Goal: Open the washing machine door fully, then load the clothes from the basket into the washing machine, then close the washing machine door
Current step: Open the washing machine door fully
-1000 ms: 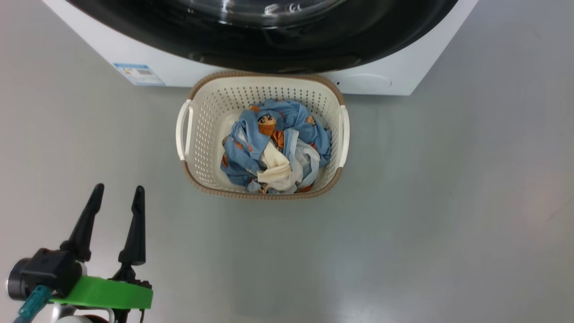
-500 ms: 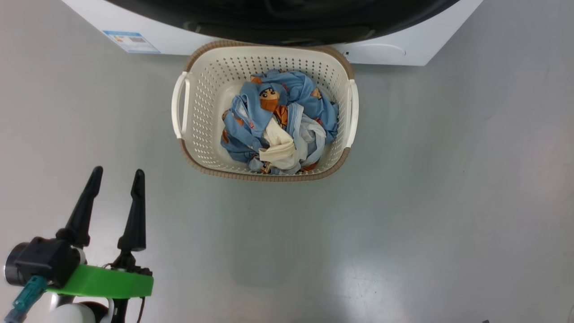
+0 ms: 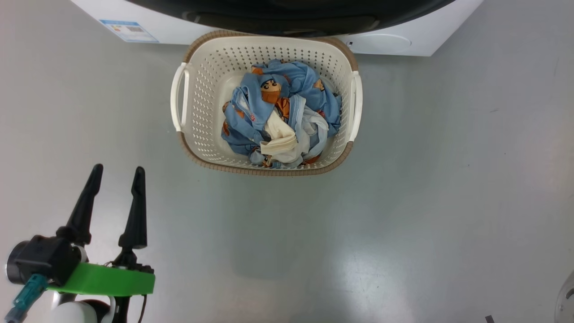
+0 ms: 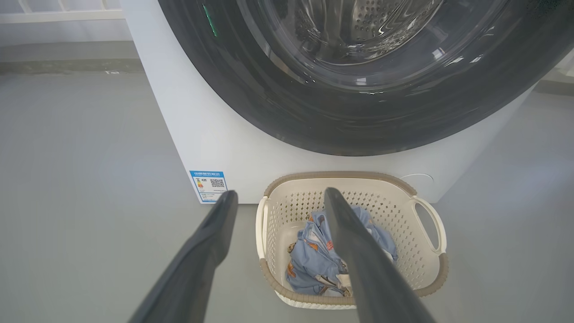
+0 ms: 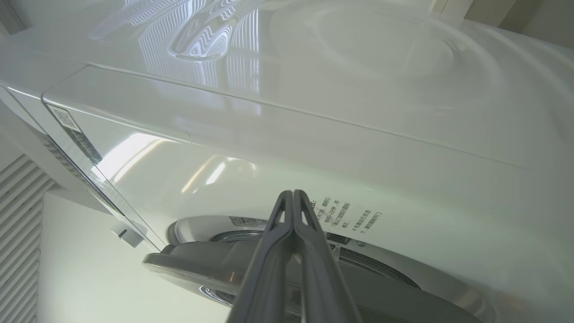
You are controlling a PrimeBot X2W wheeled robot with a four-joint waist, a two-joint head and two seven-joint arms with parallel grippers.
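The cream basket (image 3: 202, 112) stands on the floor right in front of the washing machine (image 3: 403, 42), with the clothes (image 3: 280, 112), blue printed and cream pieces, heaped inside. Above it the washing machine door (image 3: 287, 20) shows as a black rim. In the left wrist view the door (image 4: 358, 125) stands ajar, off the machine's front (image 4: 202, 134), above the basket (image 4: 421, 264) and the clothes (image 4: 314, 264). My left gripper (image 3: 118, 168) hovers open and empty over the floor, to the left of the basket and nearer to me. My right gripper (image 5: 292, 194) is shut on nothing, its tips close to the machine's white casing (image 5: 314, 134), near the door's grey edge (image 5: 202, 264).
Grey floor (image 3: 403, 202) spreads around the basket on all sides but the machine's. A blue label (image 3: 128, 30) sits on the machine's lower left front. A pale curved part (image 3: 567, 296) shows at the lower right corner of the head view.
The head camera has tilted, so basket and machine sit higher in the picture. The left gripper stays open in about the same place.
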